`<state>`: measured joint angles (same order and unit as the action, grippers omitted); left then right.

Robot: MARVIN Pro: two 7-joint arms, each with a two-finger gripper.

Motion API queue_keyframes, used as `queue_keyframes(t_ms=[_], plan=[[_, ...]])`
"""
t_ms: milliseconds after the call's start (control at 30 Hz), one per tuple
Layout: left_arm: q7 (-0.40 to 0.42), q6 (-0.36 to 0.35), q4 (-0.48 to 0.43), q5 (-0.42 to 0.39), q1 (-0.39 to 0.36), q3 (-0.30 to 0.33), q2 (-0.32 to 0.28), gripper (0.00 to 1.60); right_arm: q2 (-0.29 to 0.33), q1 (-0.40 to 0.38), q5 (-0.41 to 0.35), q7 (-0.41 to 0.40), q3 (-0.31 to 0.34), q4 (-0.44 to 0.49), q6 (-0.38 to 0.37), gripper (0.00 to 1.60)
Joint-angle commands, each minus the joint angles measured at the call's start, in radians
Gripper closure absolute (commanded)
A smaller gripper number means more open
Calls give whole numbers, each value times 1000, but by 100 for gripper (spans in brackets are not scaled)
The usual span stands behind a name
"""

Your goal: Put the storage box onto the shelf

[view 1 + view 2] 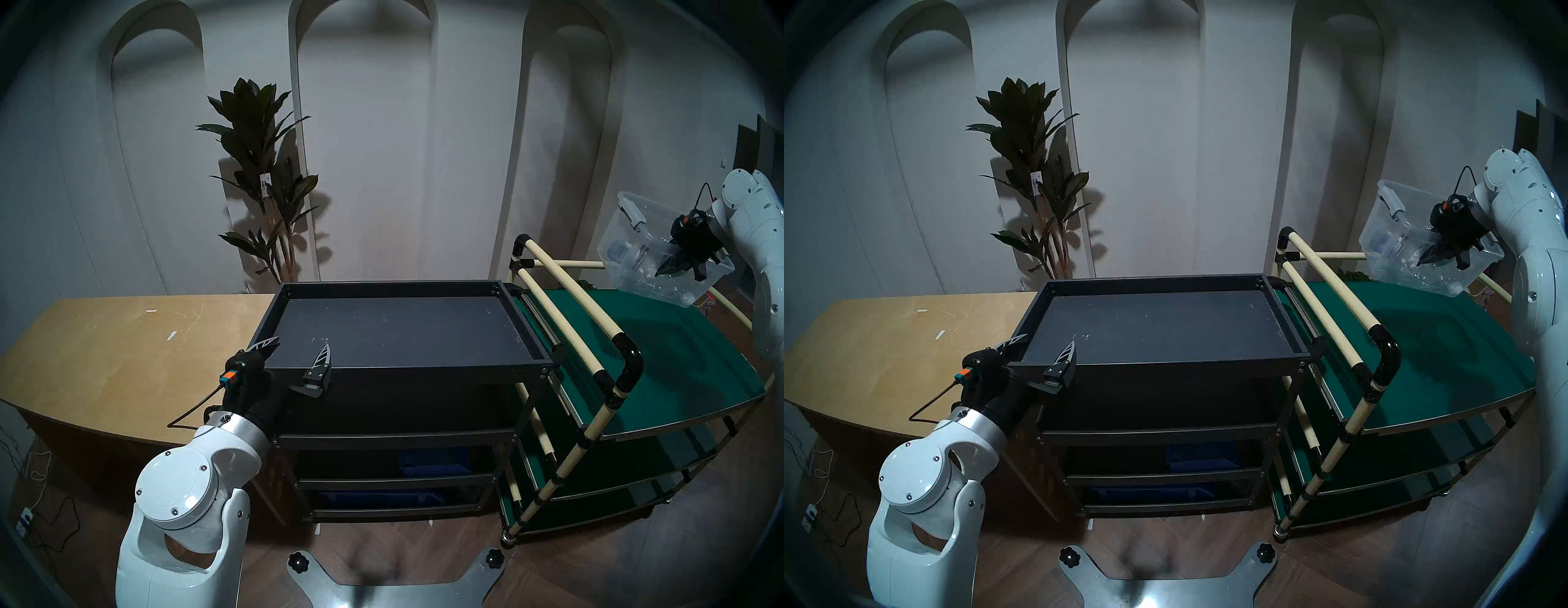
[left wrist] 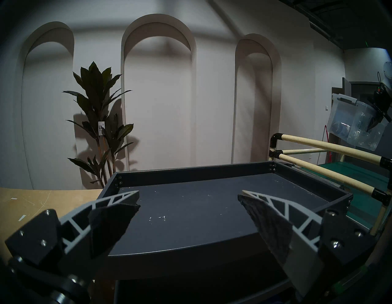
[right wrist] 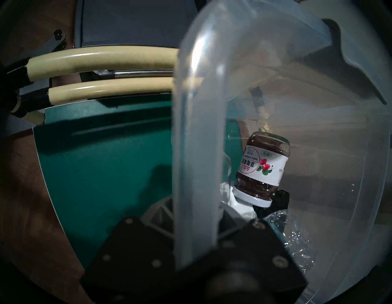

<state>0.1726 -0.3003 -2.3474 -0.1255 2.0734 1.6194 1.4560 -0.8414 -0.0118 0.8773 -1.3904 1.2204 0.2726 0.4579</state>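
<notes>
Clear storage box (image 1: 636,250) tilted in clamped right hand (image 1: 674,266), aloft.

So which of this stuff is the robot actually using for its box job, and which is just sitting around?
In use:
- storage box, pinched by the right gripper
- shelf, where it goes

Just around:
- left gripper, open, empty
- green cart
- wooden table
- plant
</notes>
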Motion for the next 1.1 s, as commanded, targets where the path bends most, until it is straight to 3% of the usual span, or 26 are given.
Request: queue_keyframes(t_ms=[0,467,733,1067], plan=[[1,4,-20,0,-5,0,-1,0,-89,-98,-15,-89,-12,9,31,160],[1,4,-18,0,-5,0,0,0,-193,-165,-19,-47,-60,-24,89,160],[1,4,-17,0,-6,0,0,0,-238,-167,-32,-13,-73,-74,117,160],[1,4,-12,0,-6,0,0,0,-341,-172,-41,29,-77,-121,169,160]])
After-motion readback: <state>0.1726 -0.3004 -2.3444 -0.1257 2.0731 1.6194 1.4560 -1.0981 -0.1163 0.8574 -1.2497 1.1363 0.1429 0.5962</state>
